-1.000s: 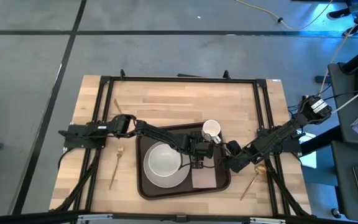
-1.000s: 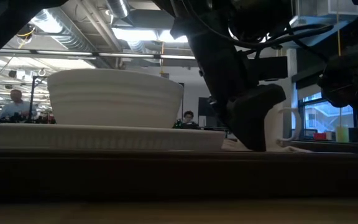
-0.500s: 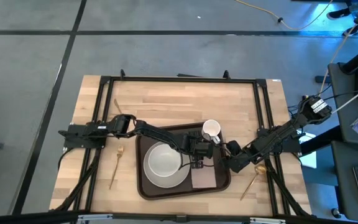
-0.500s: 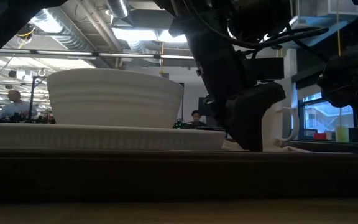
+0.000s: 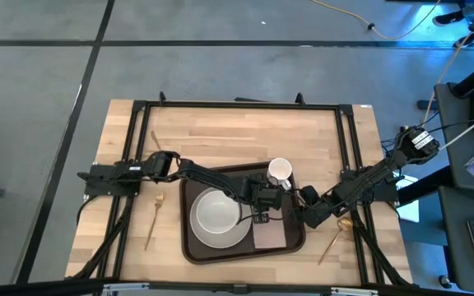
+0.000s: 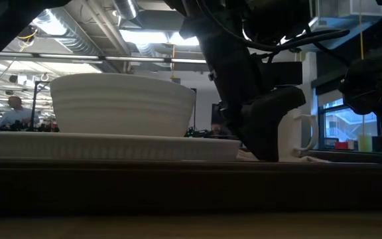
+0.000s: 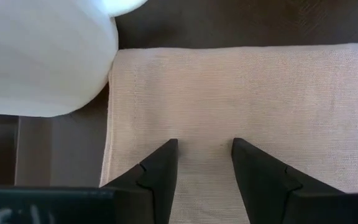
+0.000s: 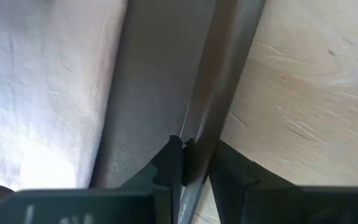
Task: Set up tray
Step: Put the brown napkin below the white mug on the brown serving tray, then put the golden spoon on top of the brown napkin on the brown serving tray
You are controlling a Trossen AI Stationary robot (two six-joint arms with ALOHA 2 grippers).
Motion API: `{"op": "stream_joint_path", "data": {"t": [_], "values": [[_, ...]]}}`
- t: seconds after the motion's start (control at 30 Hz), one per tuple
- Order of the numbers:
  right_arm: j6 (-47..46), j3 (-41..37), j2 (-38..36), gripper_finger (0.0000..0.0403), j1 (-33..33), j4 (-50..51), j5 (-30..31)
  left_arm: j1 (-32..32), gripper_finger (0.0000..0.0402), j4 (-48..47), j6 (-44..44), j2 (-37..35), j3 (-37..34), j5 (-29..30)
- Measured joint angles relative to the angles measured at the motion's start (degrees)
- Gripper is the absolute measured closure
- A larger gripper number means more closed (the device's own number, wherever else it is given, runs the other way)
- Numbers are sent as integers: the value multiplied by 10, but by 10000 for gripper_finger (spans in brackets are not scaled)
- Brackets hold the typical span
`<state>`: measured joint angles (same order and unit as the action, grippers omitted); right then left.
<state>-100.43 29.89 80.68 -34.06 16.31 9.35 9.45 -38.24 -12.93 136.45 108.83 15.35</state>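
Note:
The dark brown tray (image 5: 187, 240) lies on the wooden table and carries a white plate (image 5: 220, 242) with a white bowl (image 5: 216, 210), a white mug (image 5: 280, 172) at its far right corner, and a pinkish-tan napkin (image 5: 271, 237) lying flat on its right half. My left gripper (image 5: 262, 211) is open and points down over the napkin (image 7: 229, 87), next to the plate; whether its fingertips touch the cloth, I cannot tell. My right gripper (image 5: 304, 215) is shut on the tray's right rim. In the low view the left gripper (image 6: 260, 149) stands in front of the mug (image 6: 298, 136). My right gripper (image 8: 194, 152) pinches the tray's raised right rim (image 8: 219, 81) between its two fingers, one finger inside the tray and one outside over the table. The fingers come from the table's right side, slanting down, and lie across the rim. The tray rests flat on the table.
A gold fork (image 5: 152, 220) lies on the table left of the tray, and another gold utensil (image 5: 154, 140) lies farther back. A gold spoon (image 5: 334, 236) lies right of the tray, close under the right arm. Black frame rails run along the table's edges. People sit in the room behind.
In the low view my left gripper has edged slightly toward the plate, staying low over the napkin. The tray, plate, bowl and mug have stayed where they were, and the right gripper has kept its hold.

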Motion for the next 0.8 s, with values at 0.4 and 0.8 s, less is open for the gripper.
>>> {"op": "stream_joint_path", "data": {"t": [0.4,0.8], "values": [[2,-1,0,322,0,-6,1,-4,213,1,13,-27,-3,-4],[6,-1,-10,278,0,-12,3,-9,200,7,17,-123,-2,-2]]}}
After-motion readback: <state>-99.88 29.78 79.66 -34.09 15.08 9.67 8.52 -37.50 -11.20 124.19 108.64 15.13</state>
